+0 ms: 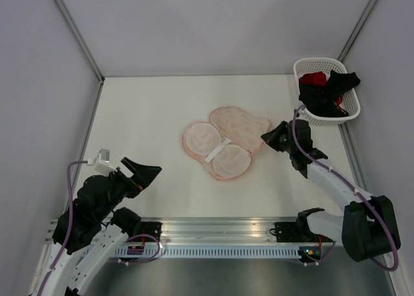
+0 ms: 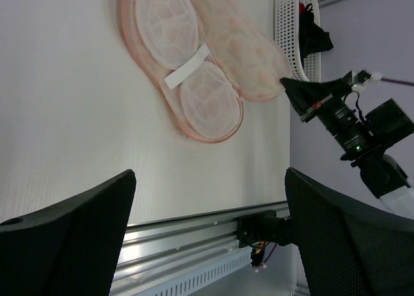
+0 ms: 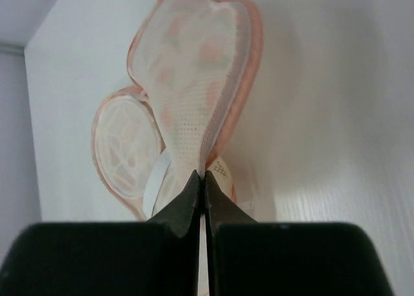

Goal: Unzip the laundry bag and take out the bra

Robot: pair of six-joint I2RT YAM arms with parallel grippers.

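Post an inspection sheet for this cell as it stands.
Surface: white table, bag near its centre.
Job's things: bag unzipped, cups and white strap showing, lid raised at one edge; black bra lies in the basket.
Clutter: white basket at far right corner, red garment inside.
Tools: left tool open, above the table, apart from bag; right tool shut on lid edge.
Cables: purple cable on left arm and on right arm, no snag seen.
Surroundings: grey walls, metal rail at near edge.

One laundry bag [image 1: 223,141], one basket [image 1: 299,70], two tools: left tool [image 1: 147,176], right tool [image 1: 264,137].
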